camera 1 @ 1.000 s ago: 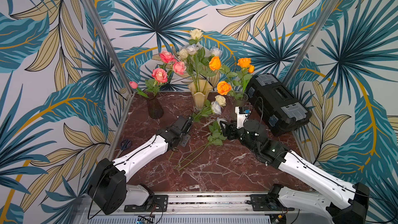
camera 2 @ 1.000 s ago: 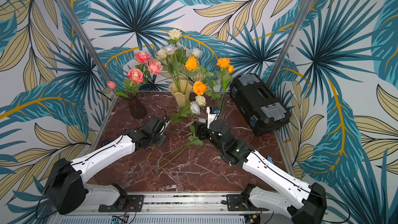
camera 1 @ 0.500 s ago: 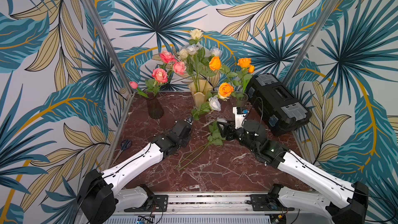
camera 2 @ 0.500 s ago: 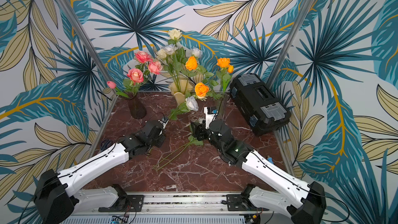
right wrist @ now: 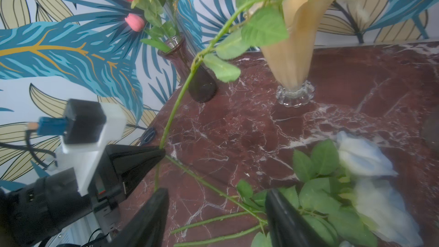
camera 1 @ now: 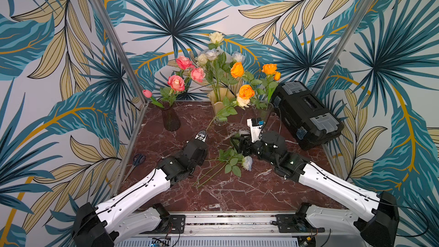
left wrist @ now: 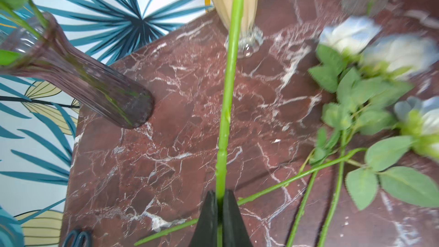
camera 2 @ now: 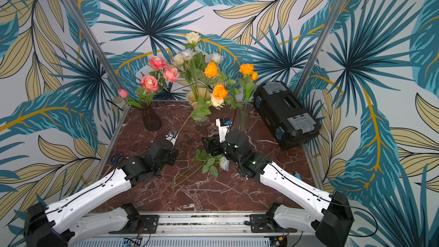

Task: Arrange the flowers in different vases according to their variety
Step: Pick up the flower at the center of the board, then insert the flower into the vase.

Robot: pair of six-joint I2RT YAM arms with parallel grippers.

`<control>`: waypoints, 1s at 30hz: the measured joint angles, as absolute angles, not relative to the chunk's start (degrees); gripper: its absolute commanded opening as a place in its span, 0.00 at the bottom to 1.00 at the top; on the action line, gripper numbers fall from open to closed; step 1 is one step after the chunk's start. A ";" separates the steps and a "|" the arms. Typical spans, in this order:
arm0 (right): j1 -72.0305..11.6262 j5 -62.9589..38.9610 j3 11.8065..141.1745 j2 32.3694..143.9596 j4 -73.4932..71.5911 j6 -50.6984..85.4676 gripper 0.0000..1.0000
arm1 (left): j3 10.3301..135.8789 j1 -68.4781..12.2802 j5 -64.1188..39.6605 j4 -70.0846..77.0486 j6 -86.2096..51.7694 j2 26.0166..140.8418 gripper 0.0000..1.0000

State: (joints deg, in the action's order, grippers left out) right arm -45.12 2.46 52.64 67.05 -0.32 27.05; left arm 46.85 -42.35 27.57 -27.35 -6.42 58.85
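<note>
The left claw (left wrist: 219,196) grips the cream rose stem (left wrist: 227,86). The right claw (right wrist: 216,194) stands released by pale-blue roses (right wrist: 363,158) on the table (right wrist: 237,119).

Your widest free tabletop (camera 1: 228,193) lies in front of the cream vase (camera 1: 219,106), past the loose pale roses (camera 1: 247,163) sprawled there. A slanting rose stem (left wrist: 227,96) crosses just before that vase. Left of it, bare marble separates it from the purple vase (camera 1: 170,121). Right of it, the clear vase (camera 2: 244,117) and black toolbox (camera 1: 306,112) crowd the corner. Scissors (camera 1: 138,159) lie far left.
</note>
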 measured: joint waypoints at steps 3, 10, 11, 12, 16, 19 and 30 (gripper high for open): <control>-45.23 -0.62 53.95 69.34 -1.80 27.62 0.71 | 46.87 -42.35 25.23 -26.52 -6.42 56.60 0.00; -45.43 -7.33 58.41 73.34 -6.20 29.41 0.71 | 46.92 -42.35 18.74 -25.50 -6.42 55.42 0.00; -45.43 -8.45 59.35 74.04 -6.72 29.69 0.71 | 47.00 -42.35 17.89 -25.43 -6.44 55.31 0.00; -45.43 -9.54 60.14 74.70 -7.40 30.06 0.71 | 47.11 -42.35 17.15 -25.43 -6.44 55.16 0.00; -45.43 -13.10 61.76 76.53 -9.19 31.09 0.71 | 47.72 -42.35 15.07 -25.47 -6.44 53.56 0.00; -45.43 -15.20 62.28 77.62 -9.61 31.57 0.71 | 49.23 -42.35 14.09 -25.34 -6.33 51.96 0.00; -47.27 -20.91 64.90 79.88 -12.36 33.67 0.70 | 54.65 -42.35 9.98 -23.07 -4.16 50.11 0.00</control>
